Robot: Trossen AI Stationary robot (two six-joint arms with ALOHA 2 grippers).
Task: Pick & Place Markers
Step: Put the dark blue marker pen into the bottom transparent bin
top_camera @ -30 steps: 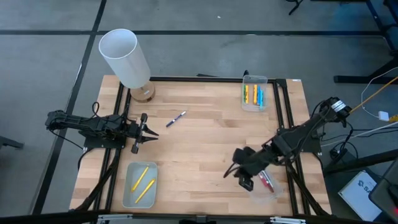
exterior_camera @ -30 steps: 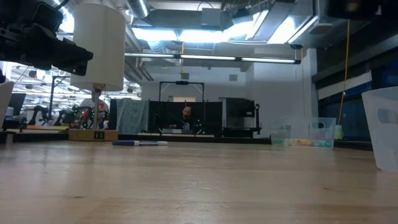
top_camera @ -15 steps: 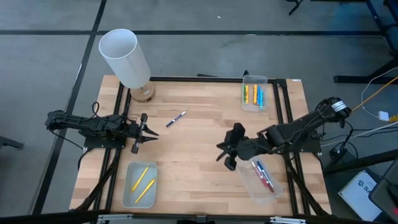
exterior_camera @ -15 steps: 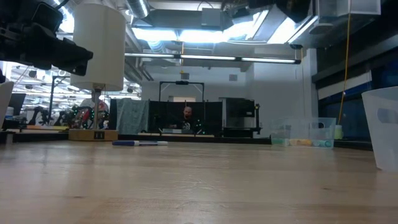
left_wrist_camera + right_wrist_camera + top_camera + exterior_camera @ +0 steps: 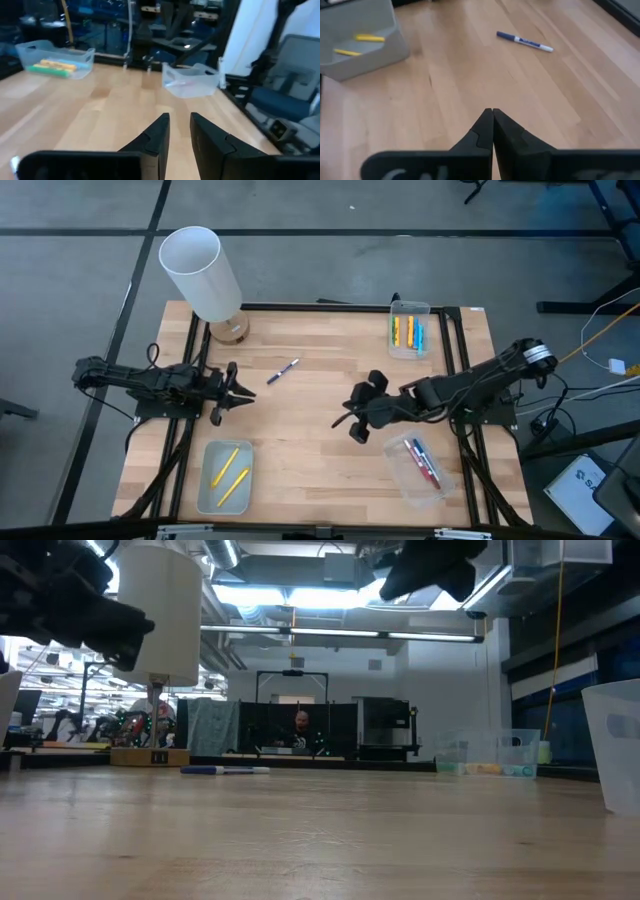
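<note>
A blue marker (image 5: 283, 370) lies flat on the wooden table (image 5: 320, 440), left of its middle and toward the far edge; the right wrist view also shows the marker (image 5: 524, 41). My right gripper (image 5: 345, 422) hovers shut and empty above the table's middle, slanting down toward the left, its fingertips (image 5: 493, 111) together. My left gripper (image 5: 242, 390) rests level at the left edge, a narrow gap between its fingers (image 5: 179, 120), holding nothing. Two yellow markers (image 5: 229, 472) lie in the near-left tray. Red and blue markers (image 5: 424, 462) lie in the near-right tray.
A clear tray (image 5: 410, 330) at the far right holds yellow, orange and blue markers. A white cylinder on a wooden base (image 5: 205, 275) stands at the far left corner. Bare wood stretches between the blue marker and the trays.
My right gripper, still shut, has swung from above the near-right tray toward the table's middle and left, turning as it went; that tray's markers now show uncovered. My left gripper has rolled a little in place.
</note>
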